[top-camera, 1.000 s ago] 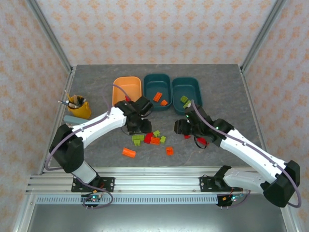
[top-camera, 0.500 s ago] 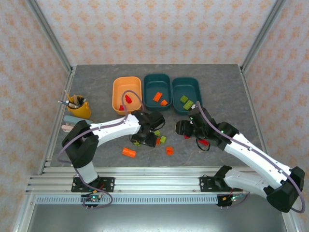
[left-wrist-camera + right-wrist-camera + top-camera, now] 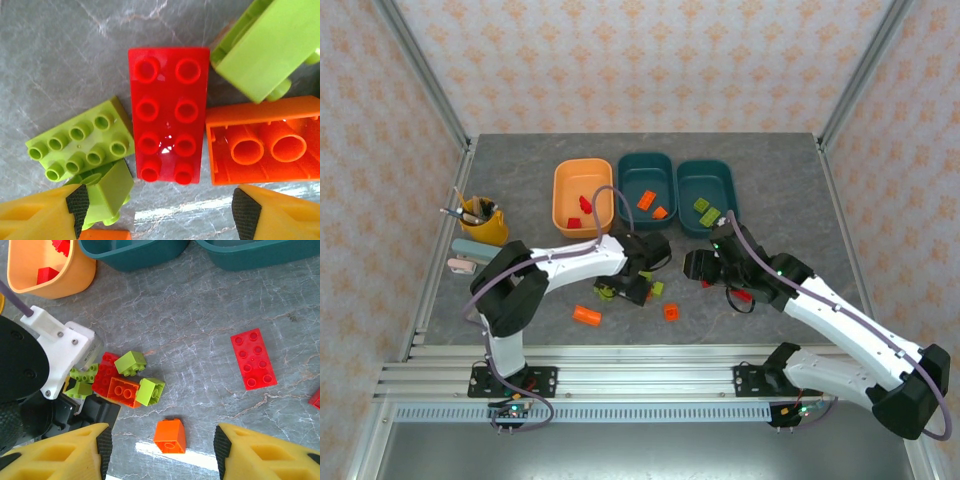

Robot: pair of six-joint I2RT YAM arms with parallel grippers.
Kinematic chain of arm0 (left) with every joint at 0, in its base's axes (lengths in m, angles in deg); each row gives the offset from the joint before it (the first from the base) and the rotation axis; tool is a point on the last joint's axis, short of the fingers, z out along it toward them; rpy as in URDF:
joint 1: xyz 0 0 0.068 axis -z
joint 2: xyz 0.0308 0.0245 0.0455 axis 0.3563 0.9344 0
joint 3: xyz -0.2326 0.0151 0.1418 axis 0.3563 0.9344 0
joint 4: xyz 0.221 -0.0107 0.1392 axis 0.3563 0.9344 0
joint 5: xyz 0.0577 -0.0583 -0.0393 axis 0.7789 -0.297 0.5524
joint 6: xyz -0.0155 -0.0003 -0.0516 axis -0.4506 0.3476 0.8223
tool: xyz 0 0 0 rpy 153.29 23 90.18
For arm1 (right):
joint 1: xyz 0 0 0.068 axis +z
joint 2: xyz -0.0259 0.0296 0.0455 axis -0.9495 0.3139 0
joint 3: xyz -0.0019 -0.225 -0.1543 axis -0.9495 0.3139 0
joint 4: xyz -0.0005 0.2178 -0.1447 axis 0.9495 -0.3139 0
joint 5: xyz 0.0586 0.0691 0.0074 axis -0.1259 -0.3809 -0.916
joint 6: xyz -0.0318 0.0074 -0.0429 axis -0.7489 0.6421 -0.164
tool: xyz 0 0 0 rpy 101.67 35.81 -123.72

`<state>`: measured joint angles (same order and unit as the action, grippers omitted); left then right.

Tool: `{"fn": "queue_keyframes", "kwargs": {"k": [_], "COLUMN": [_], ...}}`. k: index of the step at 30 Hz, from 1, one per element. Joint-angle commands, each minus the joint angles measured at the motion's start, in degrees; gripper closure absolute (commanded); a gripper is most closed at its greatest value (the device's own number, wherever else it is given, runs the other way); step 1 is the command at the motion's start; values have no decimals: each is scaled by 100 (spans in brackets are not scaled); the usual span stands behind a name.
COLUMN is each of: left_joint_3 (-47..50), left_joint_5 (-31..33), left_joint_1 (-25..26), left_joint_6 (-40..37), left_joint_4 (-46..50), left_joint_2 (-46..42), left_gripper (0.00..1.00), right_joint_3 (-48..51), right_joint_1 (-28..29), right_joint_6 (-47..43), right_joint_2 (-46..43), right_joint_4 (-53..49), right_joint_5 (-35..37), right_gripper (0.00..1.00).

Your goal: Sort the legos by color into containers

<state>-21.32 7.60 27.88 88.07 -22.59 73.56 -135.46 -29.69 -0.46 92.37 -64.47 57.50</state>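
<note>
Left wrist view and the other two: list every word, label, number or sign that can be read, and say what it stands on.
None: no text can be read in any view.
Red brick: glossy studs, no lettering shows.
Light orange tub and yellow cup: too small in the top view to show any marking.

The legos point(image 3: 167, 115) are glossy smooth plastic, the table point(image 3: 60, 50) matt, veined stone-look.
</note>
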Motion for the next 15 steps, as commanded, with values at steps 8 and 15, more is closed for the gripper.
{"fn": "queue_keyframes", "kwargs": {"k": [8,15], "left_joint_3": [-389,-653], "left_joint_5": [389,362], "left_joint_1": [-177,-212], "left_joint_6": [-299,-375], "left_joint_4": [140,112], "left_joint_2": [303,545], "left_gripper": [22,23], "right_joint_3": [-67,2], "right_joint_1": [34,34], "right_joint_6": [53,125], "right_joint_2": [-74,-140], "right_joint_4": [-92,-119], "right_joint_5": [167,133], "right_gripper": [41,41]}}
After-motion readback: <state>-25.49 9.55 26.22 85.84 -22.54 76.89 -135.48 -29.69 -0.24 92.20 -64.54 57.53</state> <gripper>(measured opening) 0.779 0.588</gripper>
